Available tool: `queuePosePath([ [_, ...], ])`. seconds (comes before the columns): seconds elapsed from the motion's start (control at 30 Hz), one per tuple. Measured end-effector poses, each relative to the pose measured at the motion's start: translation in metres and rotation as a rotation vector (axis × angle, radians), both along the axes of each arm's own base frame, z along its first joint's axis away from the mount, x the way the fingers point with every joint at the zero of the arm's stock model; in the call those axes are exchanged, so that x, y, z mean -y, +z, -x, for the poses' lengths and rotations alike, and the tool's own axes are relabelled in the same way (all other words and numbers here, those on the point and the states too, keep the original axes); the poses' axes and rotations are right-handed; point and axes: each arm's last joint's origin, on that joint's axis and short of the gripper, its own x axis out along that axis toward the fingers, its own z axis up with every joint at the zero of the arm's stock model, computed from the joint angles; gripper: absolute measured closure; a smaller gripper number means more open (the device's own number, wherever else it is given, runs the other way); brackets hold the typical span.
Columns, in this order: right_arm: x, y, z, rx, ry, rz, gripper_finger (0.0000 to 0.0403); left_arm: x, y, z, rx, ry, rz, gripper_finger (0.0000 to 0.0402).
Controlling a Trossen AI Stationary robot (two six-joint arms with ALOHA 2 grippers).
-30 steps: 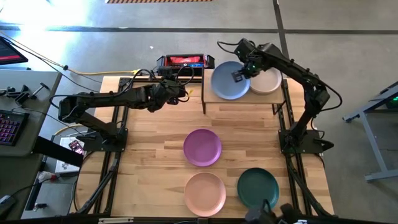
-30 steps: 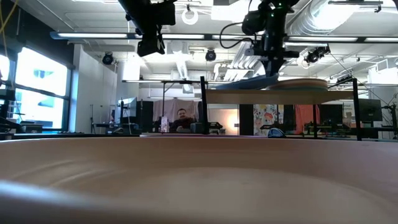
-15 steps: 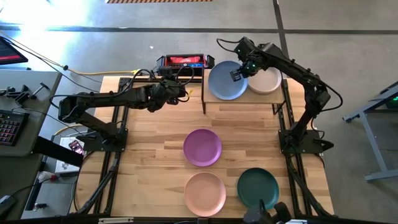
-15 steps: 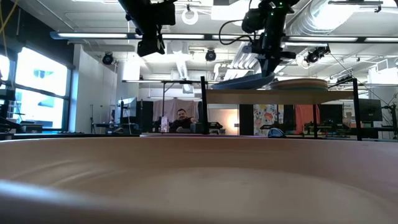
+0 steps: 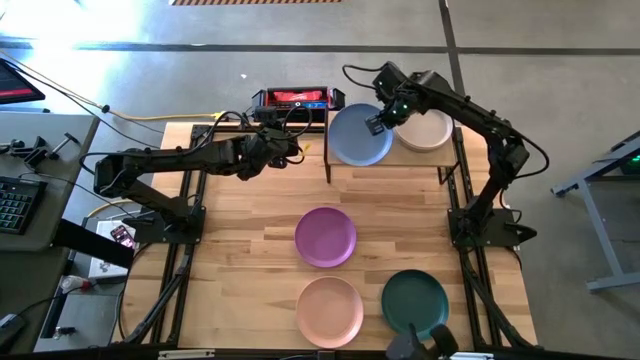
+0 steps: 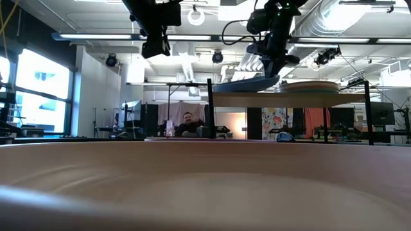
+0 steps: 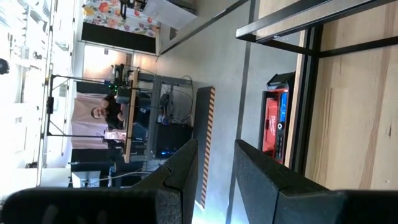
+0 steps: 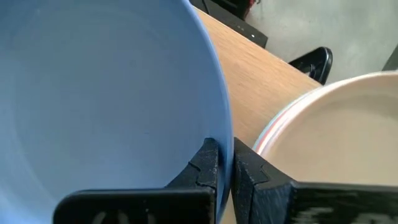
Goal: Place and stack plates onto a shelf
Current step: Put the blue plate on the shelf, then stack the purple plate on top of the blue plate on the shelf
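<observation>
The blue plate (image 5: pixel 358 136) hangs tilted over the left half of the shelf (image 5: pixel 392 170), its left edge lowest in the low view (image 6: pixel 244 83). My right gripper (image 5: pixel 377 122) is shut on it. On the shelf's right half sits a stack topped by the beige plate (image 5: pixel 427 130), with a pink rim (image 8: pixel 268 134) showing under it. The purple plate (image 5: pixel 325 237), peach plate (image 5: pixel 329 311) and dark teal plate (image 5: pixel 415 301) lie flat on the tabletop. My left gripper (image 5: pixel 290 150) waits open above the table, left of the shelf. My right gripper pinches the blue plate's rim (image 8: pixel 222 134) on its right side, beside the beige stack, one finger (image 8: pixel 205 165) over the plate's inside and the other outside. It comes from above, slanting down. The plate tilts down to the left; whether its low edge (image 6: pixel 218 87) touches the shelf I cannot tell.
A red-and-black box (image 5: pixel 295 98) stands at the table's far edge, left of the shelf. The shelf's black legs (image 6: pixel 209 112) rise from the tabletop. Bare wood (image 5: pixel 240 250) lies left of the purple and peach plates. A person (image 6: pixel 187 122) sits in the room behind.
My right gripper has carried the blue plate toward the table's left, away from the beige stack and over the shelf's left half. The plate has stayed tilted, its left edge low. My left arm has kept still.
</observation>
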Motion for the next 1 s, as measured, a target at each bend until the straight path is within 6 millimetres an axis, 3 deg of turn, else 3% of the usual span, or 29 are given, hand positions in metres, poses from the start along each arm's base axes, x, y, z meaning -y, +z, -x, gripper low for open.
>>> queuePosePath([
  [0.33, 0.0025, 0.0001, -0.0015, 0.008, 0.030, 0.020, 0.0401, 0.0001, 0.0000, 0.0000, 0.000, 0.000, 0.000, 0.0310],
  [0.7, 0.0057, 0.0017, -0.0030, 0.003, 0.019, 0.080, 0.0345, 0.0001, 0.0000, 0.0000, 0.000, 0.000, 0.000, 0.0310],
  [1.0, 0.0061, 0.0018, -0.0027, -0.013, 0.032, 0.095, 0.0339, 0.0001, 0.0000, 0.0000, 0.000, 0.000, 0.000, 0.0310],
])
